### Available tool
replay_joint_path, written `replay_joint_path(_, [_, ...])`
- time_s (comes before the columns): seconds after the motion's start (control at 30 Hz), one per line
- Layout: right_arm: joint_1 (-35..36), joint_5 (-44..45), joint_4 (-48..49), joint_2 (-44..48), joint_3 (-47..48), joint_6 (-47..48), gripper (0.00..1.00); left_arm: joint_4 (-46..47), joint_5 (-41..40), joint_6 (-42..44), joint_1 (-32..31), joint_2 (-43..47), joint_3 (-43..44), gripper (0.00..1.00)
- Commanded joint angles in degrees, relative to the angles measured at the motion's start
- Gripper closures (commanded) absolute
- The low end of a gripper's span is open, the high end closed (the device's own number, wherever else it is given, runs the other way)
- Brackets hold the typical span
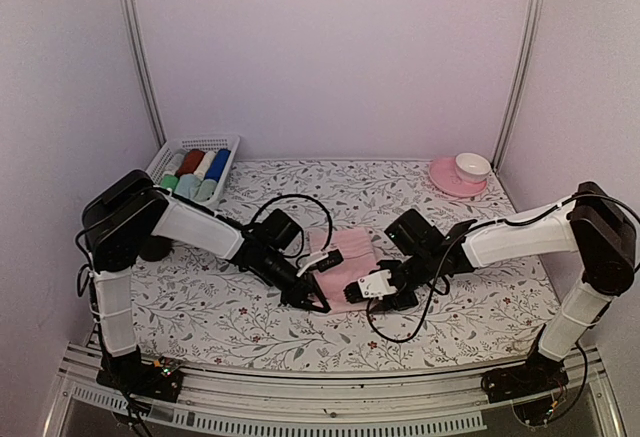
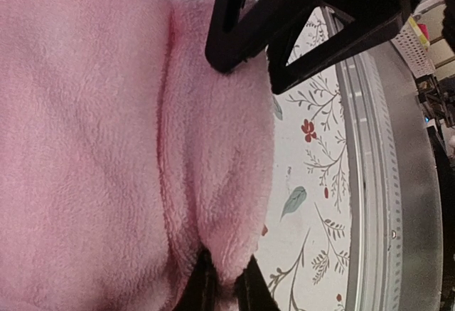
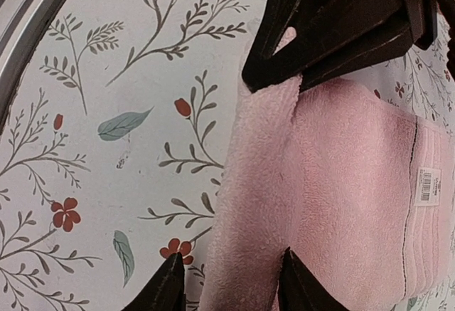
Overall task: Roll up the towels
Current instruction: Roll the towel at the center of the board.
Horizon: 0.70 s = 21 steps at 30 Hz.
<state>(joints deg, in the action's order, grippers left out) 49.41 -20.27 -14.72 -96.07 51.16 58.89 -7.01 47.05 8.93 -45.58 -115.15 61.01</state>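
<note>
A pale pink towel [image 1: 348, 257] lies flat mid-table, its near edge turned over into a short roll [image 3: 252, 204]. My left gripper [image 1: 322, 301] is at the left end of that roll, shut on the pink fold [image 2: 224, 286]. My right gripper [image 1: 365, 294] faces it from the right end. Its jaws stand open astride the roll [image 3: 231, 286], with one fingertip [image 3: 167, 286] on the bare tablecloth and the other fingertip [image 3: 298, 282] against the towel. Each wrist view shows the other gripper at the top. A white label [image 3: 429, 184] marks the towel's flat part.
A white basket [image 1: 228, 143] at the back left holds several rolled cloths, some of them pale green. A pink saucer with a white cup [image 1: 462, 171] stands at the back right. The table's metal front rail [image 2: 384, 183] runs close to the roll. Cables loop over the towel area.
</note>
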Motion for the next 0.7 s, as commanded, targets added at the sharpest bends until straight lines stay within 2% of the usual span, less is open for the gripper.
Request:
replay_joint_path(0.0, [0.6,1.5,1.2,-1.2,-0.3,-0.5,0.63,-2.8,-1.3,-1.0,1.0,-2.4,-1.0,0.99])
replay_joint_path(0.17, [0.7,2.7,1.3,-3.0,1.3,-2.8,0.79,-3.1,-1.9,-0.8,1.1,-2.4,-1.1,0.93])
replay_joint_path(0.2, [0.7,2.7,0.9,-3.4,1.7,-3.1,0.87,-3.2,-2.4,-0.8,1.0,-2.4,-1.1,0.91])
replay_joint_path(0.27, [0.7,2.3,-0.4,-4.2,2.4,-3.4,0.94,-3.3,-3.2,-0.7,1.1,-2.0,-1.2,0.86])
replay_joint_path(0.5, [-1.9,-8.1,-12.0,-6.6,9.2,-4.0,0.97,-3.2,-9.1,-1.8,0.5,4.0,-2.9,0.69])
replay_joint_path(0.67, [-4.6,-16.4,-22.0,-11.4,15.6,-3.2,0.97,-1.4,-19.5,-2.6,-1.8,11.7,-4.8,0.51])
